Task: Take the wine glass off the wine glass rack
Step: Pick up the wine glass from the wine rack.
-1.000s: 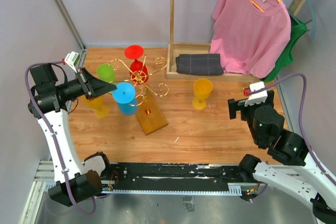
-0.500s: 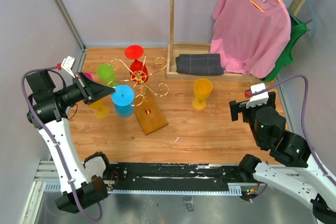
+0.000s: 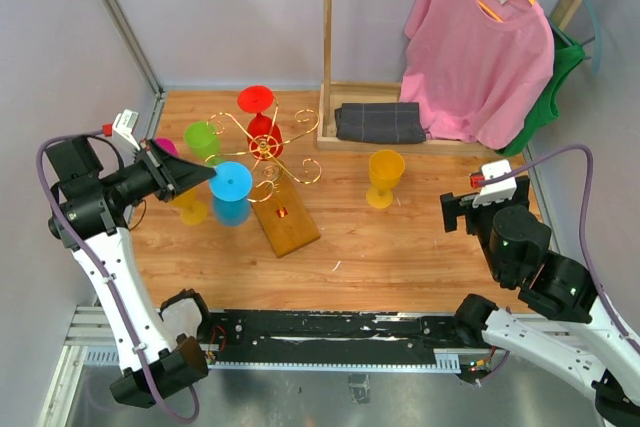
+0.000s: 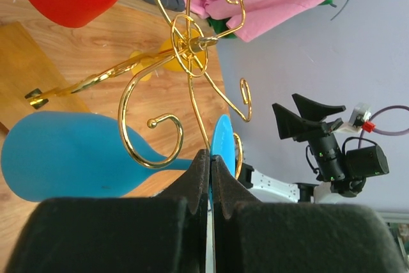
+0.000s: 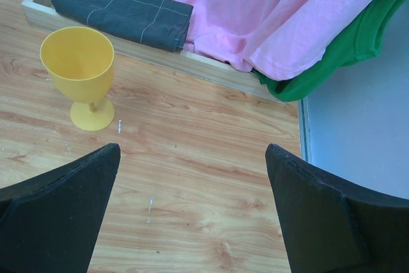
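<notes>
Blue wine glass [image 3: 231, 191]: I see it upside down, foot on top, at the near-left side of the rack, bowl hanging low over the surface; in the left wrist view its stem passes through a gold curl, so it looks not yet free of the rack.
Wine glass rack [image 3: 265, 145]: gold wire arms curling out from a central post, standing on a rectangular wooden base [image 3: 287, 222] set at an angle on the surface.
Left gripper [image 3: 203, 174]: I read it as clamped on the blue wine glass, fingertips pinched together at the stem right under the foot in the wrist view.
Other glasses on the rack: a red glass [image 3: 259, 112] at the far side and a green glass [image 3: 202, 138] at the left, both by the arms; a yellow glass [image 3: 188, 205] sits below my left arm, partly hidden.
Standing yellow glass [image 3: 384, 177]: upright on the surface, well right of the rack.
Right gripper [image 5: 192, 212]: jaws spread wide, holding nothing, hovering over bare wood near the standing yellow glass.
Wooden tray [image 3: 340, 137]: at the back, with a folded dark cloth [image 3: 378, 122] in it.
Pink shirt [image 3: 478, 50]: on a hanger at the back right, a green garment [image 3: 553, 82] behind it.
Surface [image 3: 400, 247]: wood-grained boards.
</notes>
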You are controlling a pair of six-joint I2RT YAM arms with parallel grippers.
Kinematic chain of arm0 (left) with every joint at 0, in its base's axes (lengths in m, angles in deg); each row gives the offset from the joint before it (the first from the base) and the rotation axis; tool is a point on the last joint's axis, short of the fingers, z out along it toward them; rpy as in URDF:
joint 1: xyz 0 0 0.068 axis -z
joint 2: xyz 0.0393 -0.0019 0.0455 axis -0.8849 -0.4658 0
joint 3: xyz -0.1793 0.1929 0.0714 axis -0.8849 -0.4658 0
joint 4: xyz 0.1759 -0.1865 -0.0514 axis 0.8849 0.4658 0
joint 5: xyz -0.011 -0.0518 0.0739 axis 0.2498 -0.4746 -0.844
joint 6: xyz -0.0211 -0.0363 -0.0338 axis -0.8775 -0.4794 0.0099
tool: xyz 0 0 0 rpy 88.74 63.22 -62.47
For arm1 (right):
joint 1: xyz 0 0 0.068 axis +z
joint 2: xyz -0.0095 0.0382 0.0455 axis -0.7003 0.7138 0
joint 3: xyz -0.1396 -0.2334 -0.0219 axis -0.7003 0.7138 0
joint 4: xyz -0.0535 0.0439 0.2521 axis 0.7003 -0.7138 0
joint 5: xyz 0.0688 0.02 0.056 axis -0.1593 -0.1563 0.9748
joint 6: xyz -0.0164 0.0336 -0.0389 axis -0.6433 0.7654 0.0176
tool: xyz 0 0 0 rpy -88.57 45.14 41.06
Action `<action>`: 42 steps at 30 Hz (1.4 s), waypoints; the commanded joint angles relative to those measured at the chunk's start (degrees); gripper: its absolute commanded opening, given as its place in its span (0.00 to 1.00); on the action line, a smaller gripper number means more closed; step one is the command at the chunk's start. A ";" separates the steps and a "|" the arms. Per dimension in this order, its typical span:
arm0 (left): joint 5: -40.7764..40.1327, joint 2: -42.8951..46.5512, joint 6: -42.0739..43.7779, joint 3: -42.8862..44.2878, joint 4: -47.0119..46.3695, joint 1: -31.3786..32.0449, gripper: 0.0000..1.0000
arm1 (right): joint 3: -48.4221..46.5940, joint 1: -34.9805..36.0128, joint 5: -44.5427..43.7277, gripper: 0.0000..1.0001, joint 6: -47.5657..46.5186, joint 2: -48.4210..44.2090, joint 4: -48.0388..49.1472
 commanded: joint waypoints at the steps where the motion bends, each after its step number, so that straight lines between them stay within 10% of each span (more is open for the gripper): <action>1: 0.24 0.51 -2.34 3.21 3.47 -0.60 0.00 | -1.40 0.83 -0.73 0.98 0.04 -1.02 -1.49; 42: -17.66 4.55 3.18 12.81 10.46 -2.72 0.00 | -1.29 0.78 0.01 0.98 -0.63 -3.29 -2.90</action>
